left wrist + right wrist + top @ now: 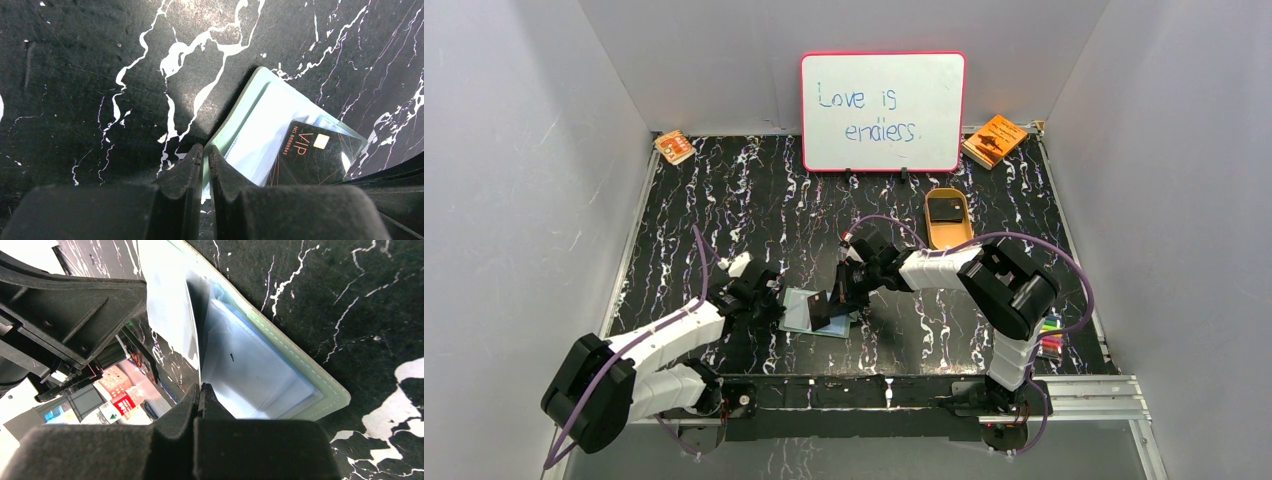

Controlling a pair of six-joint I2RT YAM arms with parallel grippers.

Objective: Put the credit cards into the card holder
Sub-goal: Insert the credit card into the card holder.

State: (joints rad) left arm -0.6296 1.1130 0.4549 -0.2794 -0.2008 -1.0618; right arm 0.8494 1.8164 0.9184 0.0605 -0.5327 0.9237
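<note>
The card holder (796, 312) lies open on the black marbled table, grey-green rim and pale blue inside. My left gripper (771, 300) is shut on its left edge; the left wrist view shows the green rim (235, 120) pinched between the fingers (192, 165). My right gripper (839, 296) is shut on a black credit card (821, 312) that stands tilted with its lower end on the holder's inside. The left wrist view shows this card's "VIP" face (315, 155). In the right wrist view the card (196, 315) is nearly edge-on over the holder (260, 365). A second dark card (944, 210) lies in the tan tray.
The tan oval tray (948, 238) sits behind the right arm. A whiteboard (883, 111) stands at the back, with orange booklets at the back left (674, 146) and back right (995, 140). Coloured markers (1051, 336) lie by the right arm's base.
</note>
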